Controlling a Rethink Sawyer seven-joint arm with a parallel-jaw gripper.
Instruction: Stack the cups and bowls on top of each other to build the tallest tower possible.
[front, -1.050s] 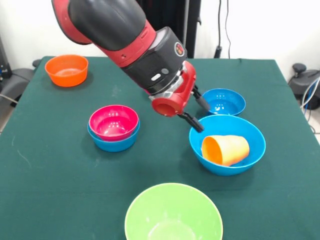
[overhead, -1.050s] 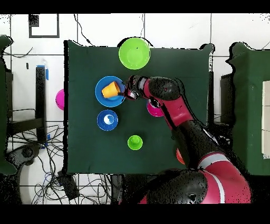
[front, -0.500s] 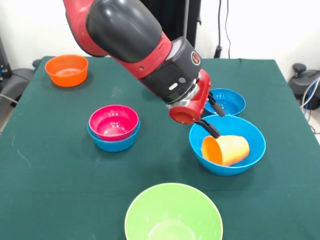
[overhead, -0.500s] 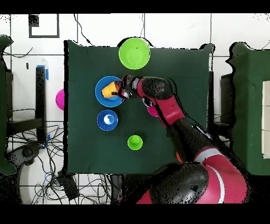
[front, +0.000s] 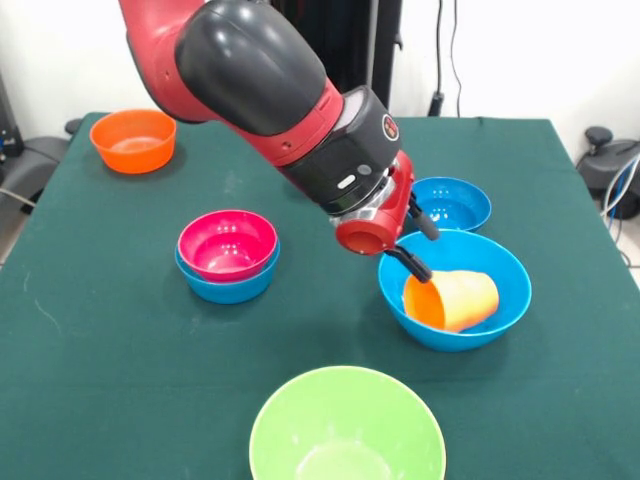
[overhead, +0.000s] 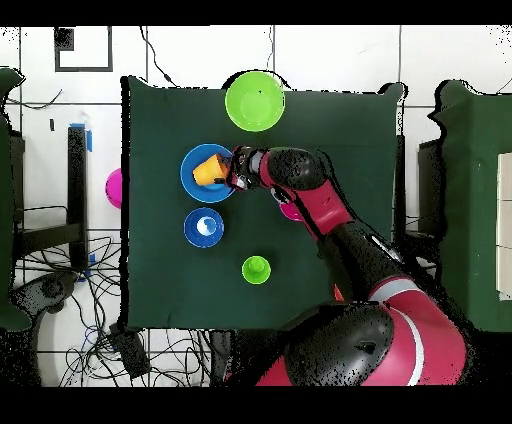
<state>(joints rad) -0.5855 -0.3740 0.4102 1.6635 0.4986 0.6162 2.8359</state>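
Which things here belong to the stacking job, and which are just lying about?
For the job: orange cup on its side in the large blue bowl; pink bowl nested in a blue bowl; small blue bowl; orange bowl; large green bowl; green cup.
Lying about: floor cables.

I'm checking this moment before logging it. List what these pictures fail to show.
- Light green cup: hidden behind the arm in the front view; overhead only.
- Pink-red bowl: mostly under the arm in the overhead view.
- Small orange bowl: hidden by the arm overhead.
- Purple bowl: cut by the table edge overhead, absent in front.
- Gripper: open by the orange cup; contact with the cup unclear in both views.
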